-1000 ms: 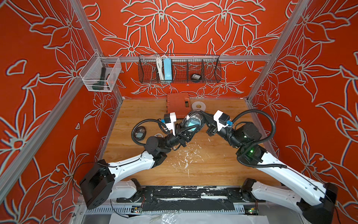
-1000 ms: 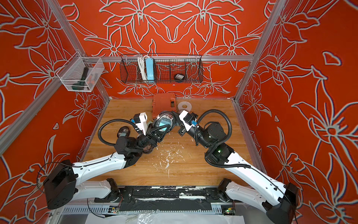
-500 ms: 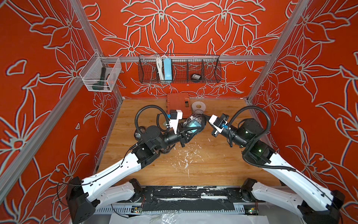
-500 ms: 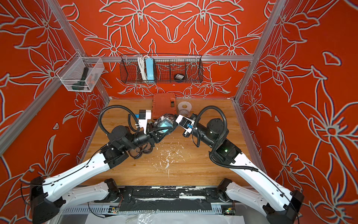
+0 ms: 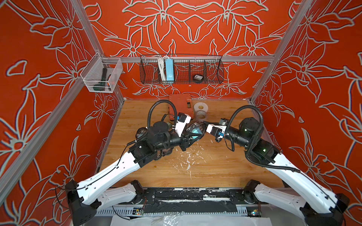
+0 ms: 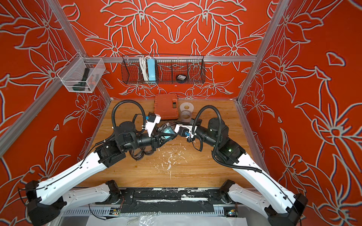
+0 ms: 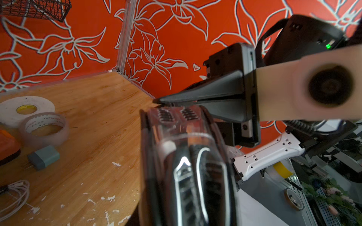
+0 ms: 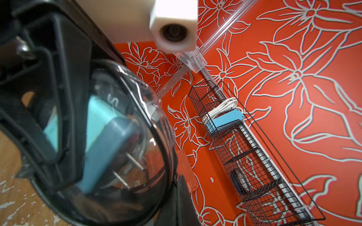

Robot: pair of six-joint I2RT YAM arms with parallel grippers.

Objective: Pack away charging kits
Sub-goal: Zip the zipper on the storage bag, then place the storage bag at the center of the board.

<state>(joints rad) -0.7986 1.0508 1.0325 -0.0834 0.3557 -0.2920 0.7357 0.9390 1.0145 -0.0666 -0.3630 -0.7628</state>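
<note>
An oval black-rimmed pouch [image 5: 196, 130] [image 6: 167, 131] hangs above the mid table with my left gripper [image 5: 188, 138] shut on its near end. Through its clear face shows a teal plug [image 8: 109, 144] with metal prongs. My right gripper [image 5: 204, 123] [image 8: 181, 178] is shut, its tips touching the pouch's far rim [image 7: 166, 106]; whether they pinch anything there I cannot tell. A second teal plug [image 7: 43, 157] and a coiled white cable [image 7: 13, 193] lie on the wood. More pouches [image 6: 141, 154] lie under my left arm.
An orange case [image 5: 180, 104] and two tape rolls [image 5: 200, 107] [image 7: 45, 127] sit at the back of the table. The wire basket [image 5: 213, 72] on the back wall holds a light-blue power strip [image 5: 169, 69] and a small black item with a white label. A clear bin [image 5: 101, 77] hangs at left.
My left arm has lifted its elbow and swung right, still holding the pouch. My right wrist has turned and dropped a little, its tips staying at the pouch's rim.
</note>
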